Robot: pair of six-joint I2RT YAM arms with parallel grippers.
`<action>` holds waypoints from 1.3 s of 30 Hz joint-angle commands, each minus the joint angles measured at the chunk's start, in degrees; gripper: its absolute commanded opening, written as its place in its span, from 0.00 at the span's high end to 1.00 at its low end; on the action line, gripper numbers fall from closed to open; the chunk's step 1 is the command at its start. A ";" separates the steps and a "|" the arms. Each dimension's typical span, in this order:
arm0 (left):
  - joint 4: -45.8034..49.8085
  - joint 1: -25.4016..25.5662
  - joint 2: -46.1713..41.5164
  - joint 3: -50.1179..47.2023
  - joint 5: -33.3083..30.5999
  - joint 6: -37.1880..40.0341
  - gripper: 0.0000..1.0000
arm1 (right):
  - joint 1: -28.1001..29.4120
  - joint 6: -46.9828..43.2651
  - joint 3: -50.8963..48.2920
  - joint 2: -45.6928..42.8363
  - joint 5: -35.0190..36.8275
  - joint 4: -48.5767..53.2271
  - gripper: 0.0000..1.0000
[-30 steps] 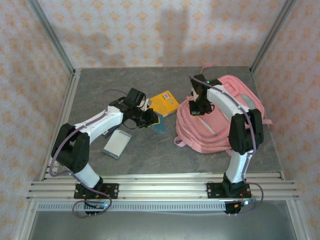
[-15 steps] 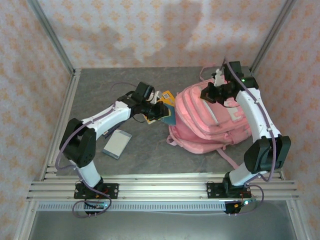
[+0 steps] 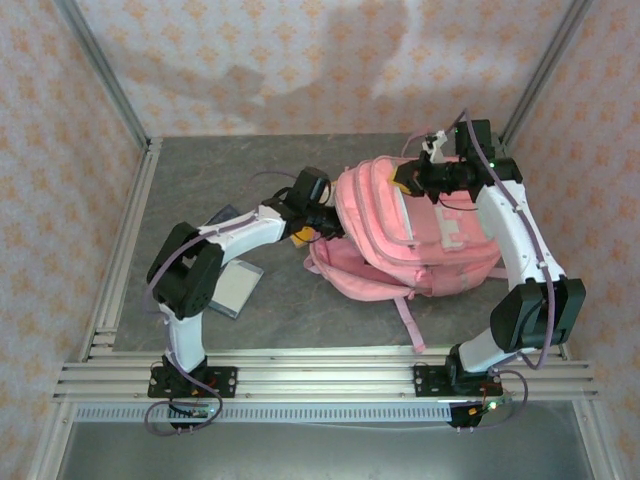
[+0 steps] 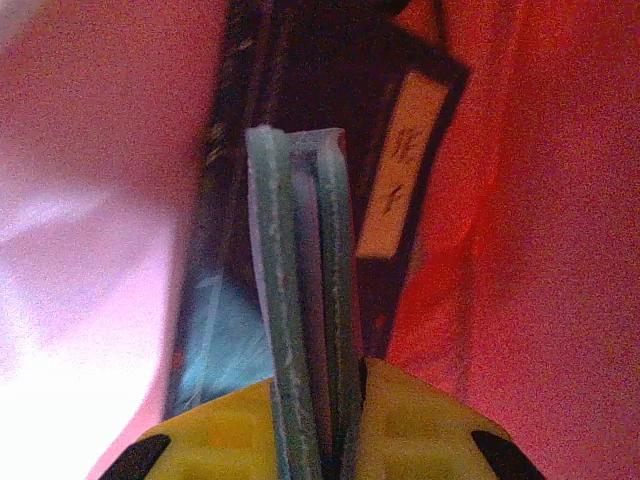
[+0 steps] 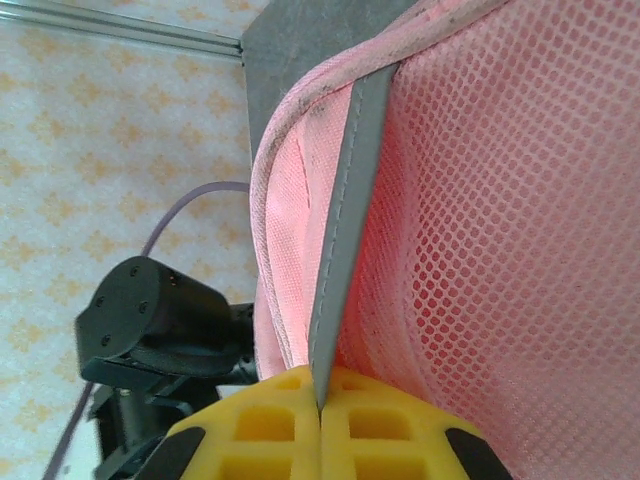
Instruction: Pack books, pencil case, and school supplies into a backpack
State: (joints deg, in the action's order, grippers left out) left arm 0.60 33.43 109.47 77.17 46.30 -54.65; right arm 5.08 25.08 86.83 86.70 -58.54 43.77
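Backpack (image 3: 420,235) first: the big pink bag lies on the grey table (image 3: 200,170) between the two claws. Its upper far edge is pinched by the right claw (image 3: 403,183), and its open side faces the left claw (image 3: 322,222), which sits right against that side. One pink strap (image 3: 405,320) trails toward the arm bases, well apart from both claws.

From overhead the left claw's tips are lost against the fabric, so its grip cannot be read there. The left wrist camera settles it. The left claw (image 4: 315,390) is clamped on a thin teal-edged flat piece (image 4: 300,280), seen edge-on and sticking straight out ahead of the yellow fingers (image 4: 420,420). Whether it is a book or a pad I cannot tell. Just past the piece's far end, deeper in, stands a navy book (image 4: 340,90) with a pale label (image 4: 400,170). Pink lining (image 4: 540,250) closes in on both sides of the claw.

The right wrist camera gives the detail of the other grip. The right claw (image 5: 320,400) has its two yellow fingers (image 5: 400,415) pressed together on the bag's grey-trimmed rim (image 5: 350,180). Pink mesh (image 5: 500,200) fills one side of that claw, and near its other side is the left arm's black wrist housing (image 5: 150,325).

Smallest, in the overhead view: a slim pale blue-grey book (image 3: 235,287) lies flat on the table on the base-ward side of the left claw, well apart from it.
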 commanded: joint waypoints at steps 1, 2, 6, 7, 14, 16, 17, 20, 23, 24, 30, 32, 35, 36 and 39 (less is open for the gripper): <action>-16.60 2.51 3.52 1.80 3.08 -8.16 1.00 | 0.16 4.04 1.06 -3.33 -6.93 -7.85 1.00; -17.99 3.28 4.36 2.46 3.09 -8.96 1.00 | 0.19 5.29 0.90 -3.28 -7.64 -9.05 1.00; -25.72 6.16 8.60 4.06 1.14 -14.85 1.00 | 0.19 9.43 0.15 -3.27 -8.20 -13.80 1.00; -28.50 6.89 10.13 4.59 0.63 -17.04 1.00 | 0.19 10.71 -0.16 -3.18 -8.42 -15.32 1.00; -44.47 11.11 20.26 10.23 -5.02 -29.98 1.00 | 0.41 16.52 -0.59 -1.60 -7.87 -22.53 1.00; -44.75 12.52 22.96 13.68 -5.48 -31.16 0.85 | 0.75 17.04 -0.28 -1.00 -7.73 -23.18 1.00; -42.00 13.30 24.21 16.07 -5.01 -30.53 0.72 | 0.95 16.96 0.00 -0.64 -7.65 -23.14 1.00; -34.01 14.86 25.75 21.29 -3.77 -26.82 0.43 | 1.09 15.76 0.46 -0.25 -6.62 -21.95 1.00; -26.03 14.68 23.24 20.84 -4.66 -22.06 0.28 | 1.16 10.79 2.64 0.07 -3.52 -15.34 1.00; -22.90 14.23 21.78 20.02 -4.86 -20.07 0.26 | 1.14 9.12 3.19 0.05 -2.14 -13.19 1.00; -6.00 11.34 12.40 14.52 -5.61 -8.06 0.19 | 1.07 -3.57 7.34 -1.15 10.96 2.48 1.00; -2.54 10.64 9.92 12.67 -5.87 -5.69 0.18 | 0.98 -6.60 7.69 -1.71 15.77 5.92 1.00; 1.51 9.86 6.99 10.24 -5.61 -2.98 0.17 | 0.95 -10.33 7.51 -2.52 22.61 10.12 1.00; 3.04 9.58 6.13 9.59 -5.52 -2.01 0.17 | 0.99 -11.05 7.13 -2.82 24.54 10.81 1.00; 6.15 8.65 3.36 7.15 -5.85 0.16 0.17 | 1.05 -13.32 6.42 -3.18 29.52 12.84 1.00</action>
State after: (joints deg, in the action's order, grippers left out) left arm -0.12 43.29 116.44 86.41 41.23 -59.96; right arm 6.28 16.99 91.85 86.26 -37.74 53.21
